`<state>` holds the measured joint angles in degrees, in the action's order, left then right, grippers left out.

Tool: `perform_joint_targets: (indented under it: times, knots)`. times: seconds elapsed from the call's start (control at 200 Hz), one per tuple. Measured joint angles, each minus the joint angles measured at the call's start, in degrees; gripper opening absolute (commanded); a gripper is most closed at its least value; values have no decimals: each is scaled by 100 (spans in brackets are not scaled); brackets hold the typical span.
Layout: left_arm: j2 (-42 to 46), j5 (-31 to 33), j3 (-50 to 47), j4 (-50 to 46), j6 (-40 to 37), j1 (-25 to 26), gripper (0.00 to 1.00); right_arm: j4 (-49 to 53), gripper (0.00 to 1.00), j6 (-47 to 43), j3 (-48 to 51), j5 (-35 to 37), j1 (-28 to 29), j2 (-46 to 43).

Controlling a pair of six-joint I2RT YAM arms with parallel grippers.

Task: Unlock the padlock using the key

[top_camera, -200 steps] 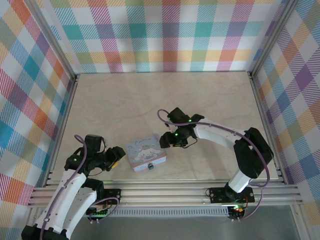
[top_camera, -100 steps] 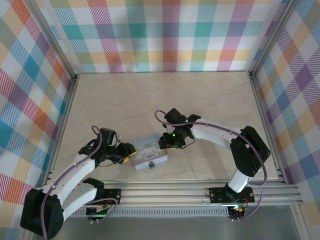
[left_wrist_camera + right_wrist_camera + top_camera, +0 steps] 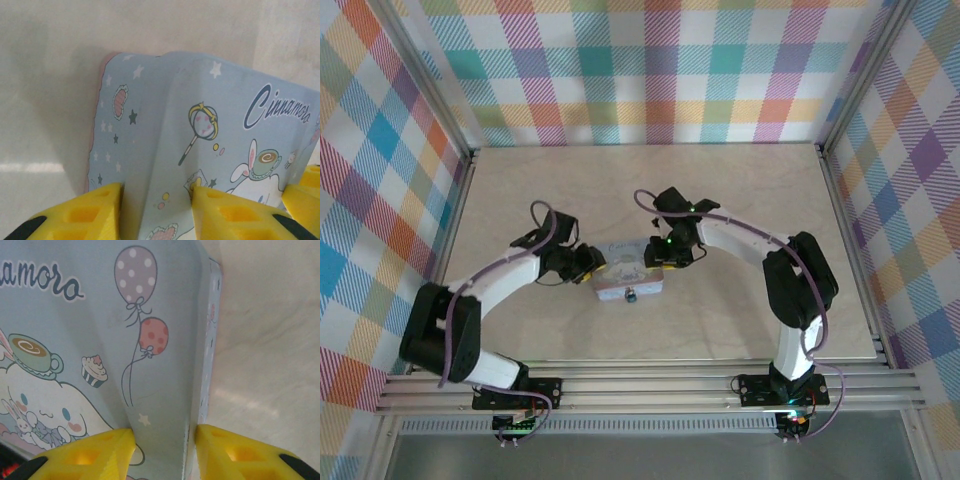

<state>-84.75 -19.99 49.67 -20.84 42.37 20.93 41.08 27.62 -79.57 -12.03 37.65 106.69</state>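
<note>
The tiny dark padlock [image 3: 631,295] hangs at the near edge of the pastel cartoon tin [image 3: 625,270], which lies flat mid-table. I see no key. My left gripper [image 3: 588,265] is at the tin's left end. In the left wrist view its yellow fingers [image 3: 80,215] are part shut on that end, holding it. My right gripper [image 3: 660,256] is at the tin's right end. It [image 3: 165,432] is part shut astride the right edge of the tin [image 3: 100,315], one finger over the lid, the other [image 3: 230,450] against the side wall.
The beige table [image 3: 720,190] is boxed in by plaid walls and metal posts. Aluminium rails [image 3: 650,385] run along the near edge by the arm bases. Open room lies behind the tin and to both sides.
My left arm has swung up and right from the near-left corner to the tin's left end. The tin and padlock have slid away from the near edge, and the right gripper moved with them.
</note>
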Motion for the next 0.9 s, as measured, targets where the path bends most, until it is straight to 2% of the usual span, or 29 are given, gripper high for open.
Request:
perform_joint_targets:
  times: [0.2,0.295,0.405,0.505,0.72,0.9]
  knots:
    - [-1040,280,1224,-286,-319,13,37,-83,40,-74,-369,-37,-433,299]
    - [-1421,367,1742,-476,-468,26,48,-46,44,-116,-599,-70,-601,450]
    - [-1609,426,2074,-713,-575,127,57,11,53,-177,-756,-50,-638,520]
    - [-1606,496,2247,-1071,-813,262,61,52,60,-201,-728,-13,-588,415]
    - [-1342,595,2258,-1480,-1200,332,63,-33,61,-127,-122,-20,-531,-444]
    - [-514,289,1231,-1075,-1093,332,63,-247,59,52,378,-111,-520,-750]
